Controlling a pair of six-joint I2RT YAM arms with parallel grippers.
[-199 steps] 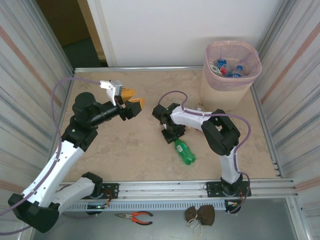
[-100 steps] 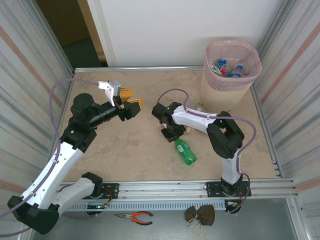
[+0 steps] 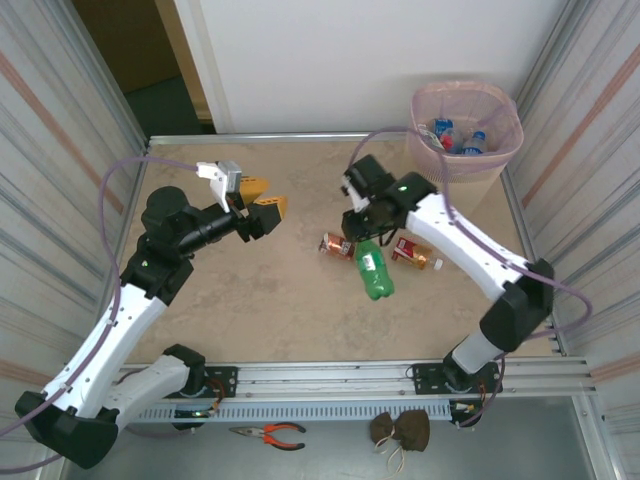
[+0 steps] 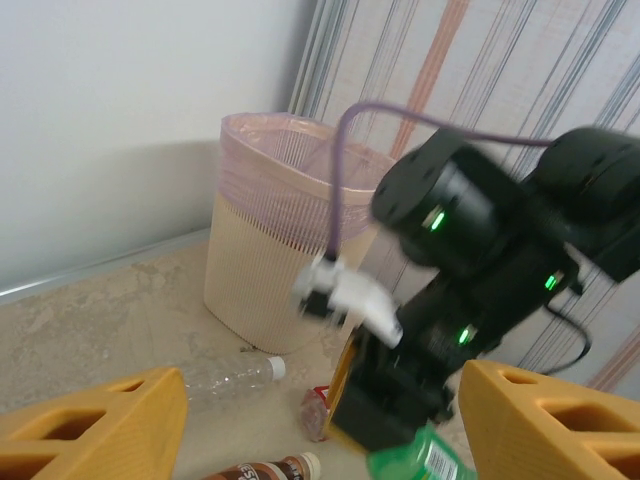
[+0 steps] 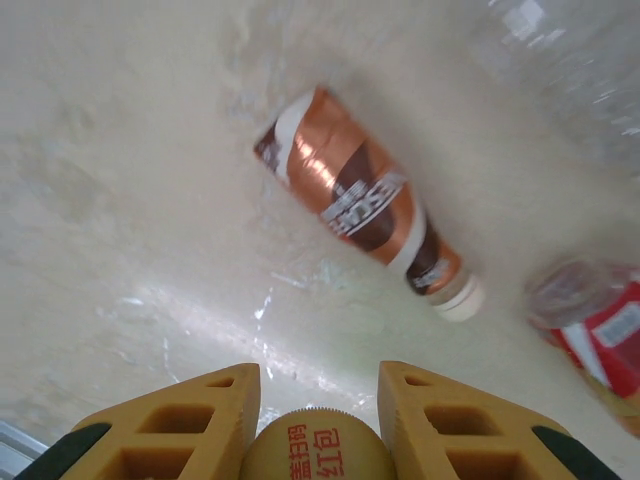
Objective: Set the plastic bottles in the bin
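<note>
Striped side walls [image 3: 60,120] and a white back wall [image 3: 330,60] are seen around a beige marble-look worktop [image 3: 270,300]. The bin [image 3: 495,155] is stood in the far right corner. A few plastic bottles [image 3: 442,132] with blue labels are already lying inside it, so part of the task is judged done. The left gripper [image 3: 265,197] is held spread and empty above the left-middle of the worktop, well apart from the bin. The right gripper [image 3: 363,232] is pinched on the cap of a green bottle [image 3: 372,272], which appears lifted clear of the worktop near its centre. In the right wrist view a yellowish cap [image 5: 315,452] is clamped between the fingers [image 5: 165,425]. Left lying on the worktop are a brown-labelled bottle [image 3: 337,245], a red-labelled bottle [image 3: 415,253] and a clear bottle [image 4: 225,378] near the bin's base. Four bottles are judged not yet binned, with the green one likely next.
</note>
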